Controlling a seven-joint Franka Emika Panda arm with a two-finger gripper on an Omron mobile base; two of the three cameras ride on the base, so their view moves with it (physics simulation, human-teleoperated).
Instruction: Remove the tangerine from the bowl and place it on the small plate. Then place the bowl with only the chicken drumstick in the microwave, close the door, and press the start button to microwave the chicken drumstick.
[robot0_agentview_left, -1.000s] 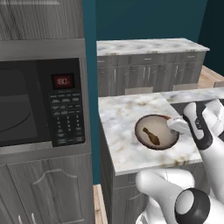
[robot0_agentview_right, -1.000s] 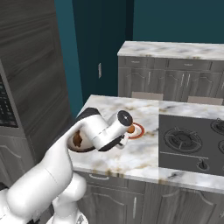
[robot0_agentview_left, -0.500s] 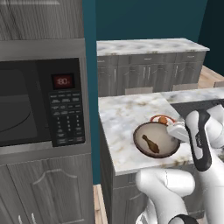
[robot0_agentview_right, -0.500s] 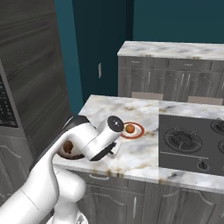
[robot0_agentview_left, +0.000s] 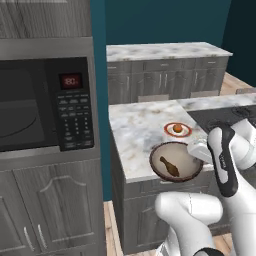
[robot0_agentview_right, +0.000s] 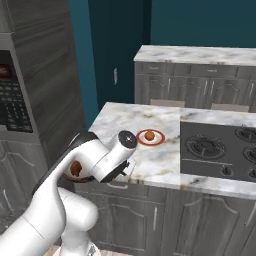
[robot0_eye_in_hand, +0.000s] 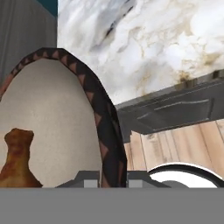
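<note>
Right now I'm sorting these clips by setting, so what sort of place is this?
A rendered home kitchen, by the look of it: a black built-in microwave with a grey keypad, a marble-topped counter over grey cabinets, and a dark gas cooktop with burners.

Left base view: behind arm, left side, faces forward and down; microwave (robot0_agentview_left: 47, 105) at left, marble counter (robot0_agentview_left: 135, 130) at centre.
Right base view: behind arm, right side, same counter (robot0_agentview_right: 160, 165), cooktop (robot0_agentview_right: 220, 150) at right.
Shared: counter, small plate (robot0_agentview_left: 178, 129) (robot0_agentview_right: 150, 137), bowl (robot0_agentview_left: 176, 161).
Hand view: very close, looks along bowl rim (robot0_eye_in_hand: 105, 131), counter edge beyond.
</note>
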